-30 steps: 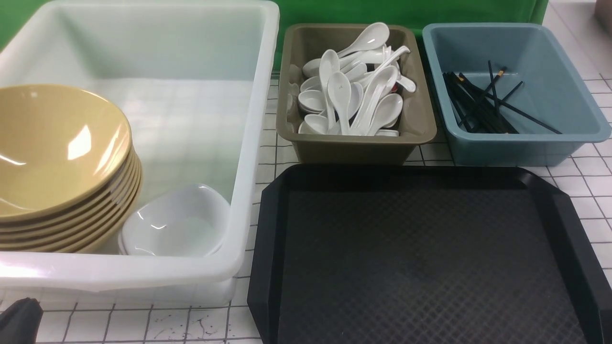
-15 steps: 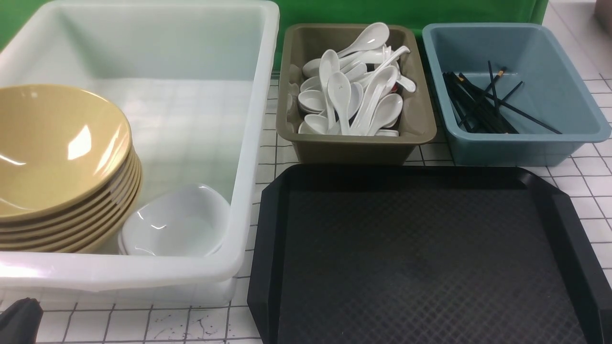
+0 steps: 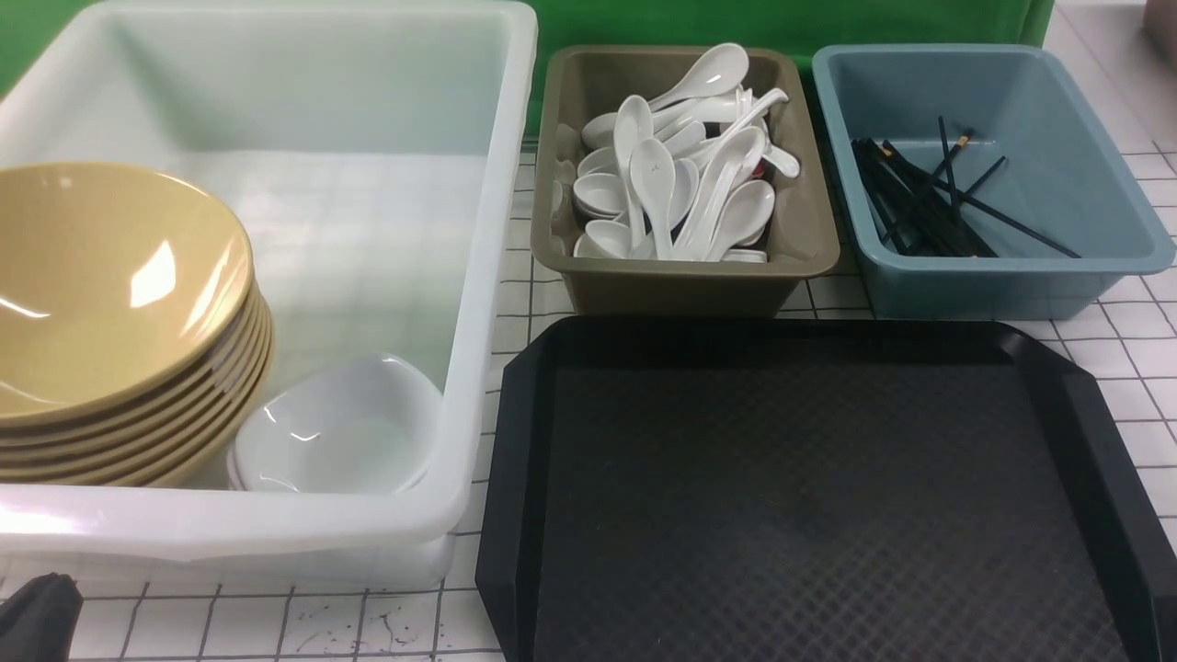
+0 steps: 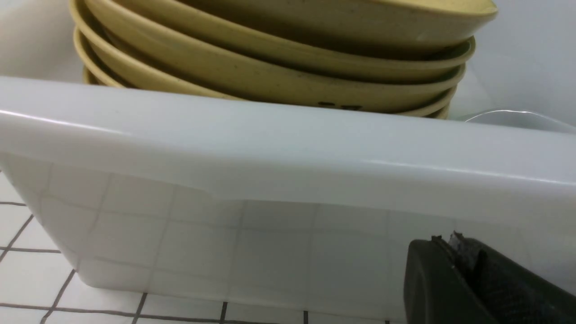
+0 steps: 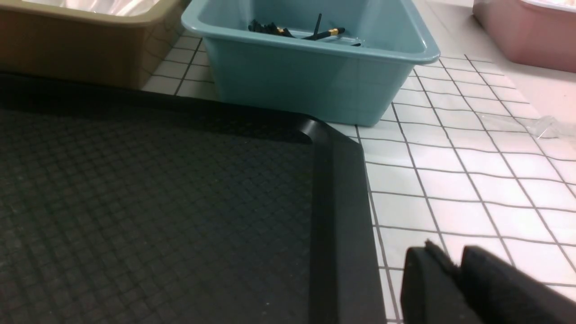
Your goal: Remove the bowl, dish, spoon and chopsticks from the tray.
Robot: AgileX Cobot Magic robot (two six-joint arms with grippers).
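Observation:
The black tray [image 3: 809, 496] lies bare in front of me, with nothing on it. A yellow bowl [image 3: 101, 276] tops a stack of like bowls inside the white tub [image 3: 497, 230], and a white dish [image 3: 340, 428] sits beside the stack. White spoons [image 3: 676, 175] fill the brown tub; black chopsticks [image 3: 929, 198] lie in the blue tub. My left gripper [image 3: 37, 611] is shut and empty, low outside the white tub's near wall [image 4: 270, 180]. My right gripper [image 5: 452, 256] hovers over the tiles just right of the tray's rim [image 5: 342, 202], jaws a narrow crack apart, holding nothing.
The brown tub [image 3: 685, 276] and the blue tub [image 3: 1011, 276] stand side by side just behind the tray. A pink tub [image 5: 526, 31] sits farther right. The table is white tile with dark grid lines [image 5: 472, 148].

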